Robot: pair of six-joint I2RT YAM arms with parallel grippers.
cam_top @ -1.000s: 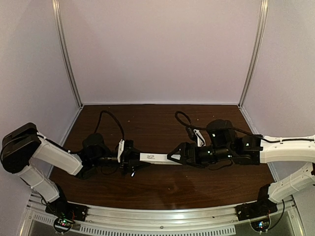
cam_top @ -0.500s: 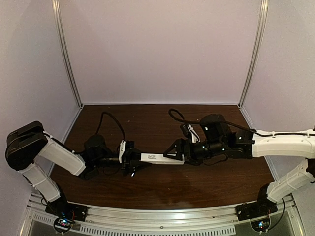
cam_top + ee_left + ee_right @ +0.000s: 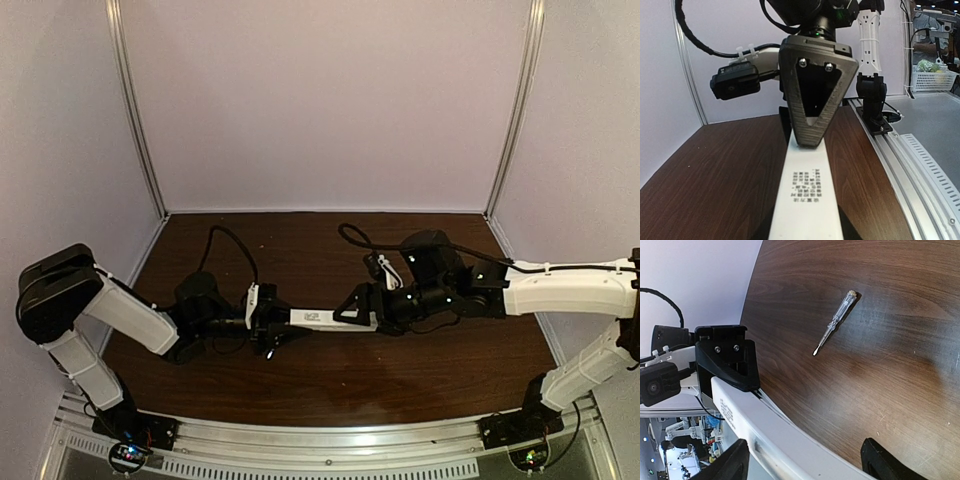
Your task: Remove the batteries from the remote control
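Two robot arms meet over dark wooden table [image 3: 330, 385]. Remote control [image 3: 322, 320], slim white bar, spans left-right between them at mid-table, lifted off wood, printed label facing up. Left end effector [image 3: 272, 324] clamped on remote's left end. Right end effector [image 3: 352, 312] straddles right end, jaws apart: one finger [image 3: 732, 465] against bar, other finger [image 3: 882, 462] well clear. Small clear-handled screwdriver [image 3: 835, 322] lies flat on table, apart from remote.

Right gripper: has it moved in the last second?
Yes. Judged against the right rear frame post, the right gripper has shifted left, farther along the remote control that the left gripper holds.
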